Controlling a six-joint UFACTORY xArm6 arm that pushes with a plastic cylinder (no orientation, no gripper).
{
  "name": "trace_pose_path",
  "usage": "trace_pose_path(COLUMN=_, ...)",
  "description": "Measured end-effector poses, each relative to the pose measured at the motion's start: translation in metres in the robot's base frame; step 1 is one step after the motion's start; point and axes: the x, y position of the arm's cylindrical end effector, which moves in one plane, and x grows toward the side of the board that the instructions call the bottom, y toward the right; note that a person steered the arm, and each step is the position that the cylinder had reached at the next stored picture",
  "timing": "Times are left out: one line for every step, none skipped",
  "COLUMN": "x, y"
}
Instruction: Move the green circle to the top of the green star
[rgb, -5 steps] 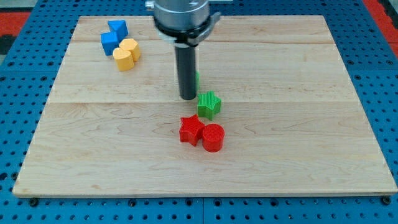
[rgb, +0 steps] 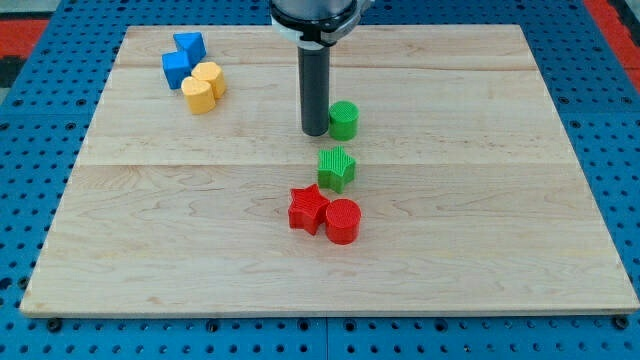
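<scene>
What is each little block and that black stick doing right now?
my tip: down on the board, at the green circle's left edge.
green circle: upright, just above the green star, small gap.
green star: flat, alone.
red star: touching the red circle.
red circle: upright.
blue blocks: grouped with the yellow blocks, top left.

The green circle (rgb: 343, 119) is a short ribbed cylinder standing upright on the wooden worktop (rgb: 480, 200), near the middle of the view and a little toward its top. The green star (rgb: 337, 167) is a ribbed star-shaped block lying flat just below it, toward the view's bottom. The two are close together but apart, with a narrow strip of wood showing between them.
</scene>
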Motion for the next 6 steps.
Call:
trace_pose_path(x=0.042, y=-0.021)
trace_pose_path(x=0.09, y=-0.021)
trace_pose_path(x=0.102, y=-0.034)
trace_pose_path(x=0.13, y=-0.055)
trace_pose_path(x=0.123, y=-0.047)
trace_pose_path(x=0.095, y=-0.054)
